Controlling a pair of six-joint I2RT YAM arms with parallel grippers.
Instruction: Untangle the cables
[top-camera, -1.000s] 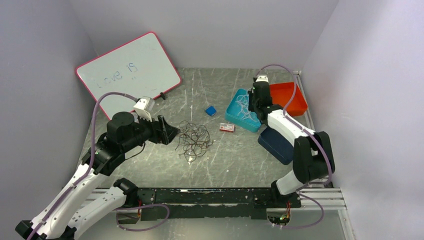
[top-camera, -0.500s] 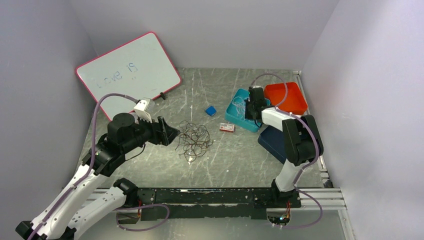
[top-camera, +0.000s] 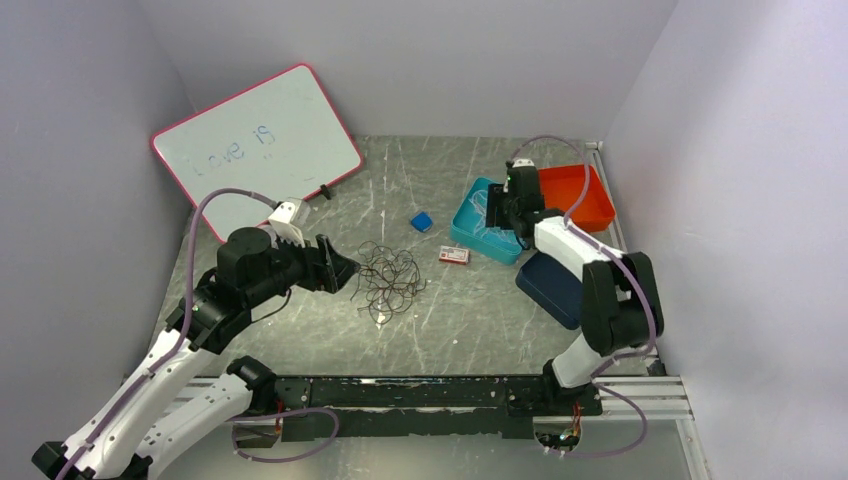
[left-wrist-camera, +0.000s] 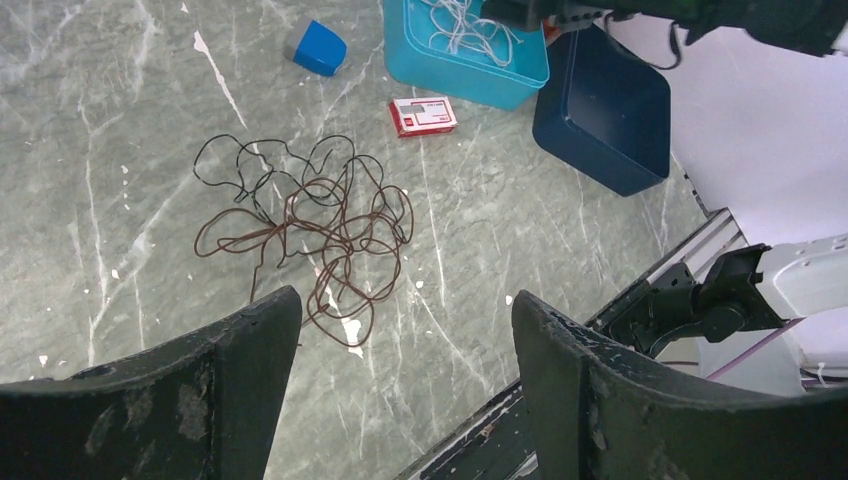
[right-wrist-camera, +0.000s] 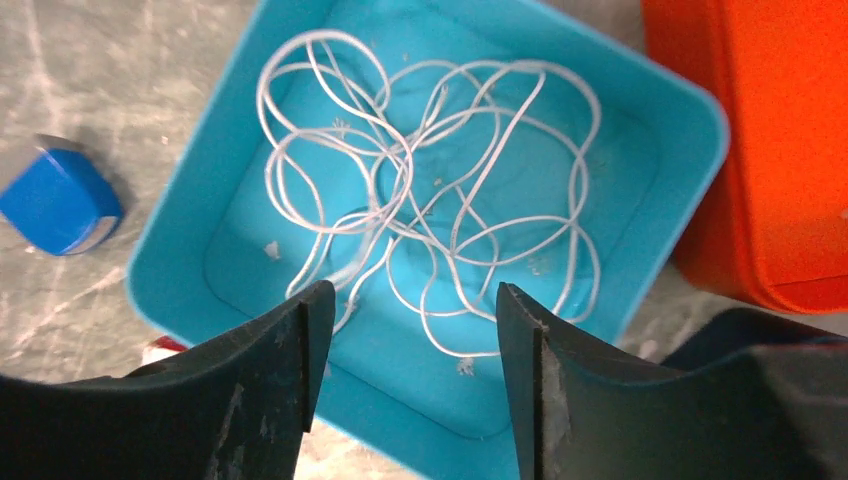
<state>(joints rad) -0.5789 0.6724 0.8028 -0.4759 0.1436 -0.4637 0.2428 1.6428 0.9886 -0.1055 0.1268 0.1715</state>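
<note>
Right pincer (right-wrist-camera: 408, 335), jaws apart, hangs above the white cable (right-wrist-camera: 430, 190) lying in a teal tray (right-wrist-camera: 668, 125); left pincer (left-wrist-camera: 405, 335), also apart, faces dark cables (left-wrist-camera: 310, 225) nearby.

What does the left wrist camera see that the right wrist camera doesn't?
Only the left wrist: the dark cables tangled on the table, ahead of the open left gripper. Only the right wrist: the orange tray seen plainly, and the open right gripper up close. Both: the teal tray holding the white cable, and the blue block beside it.
</note>
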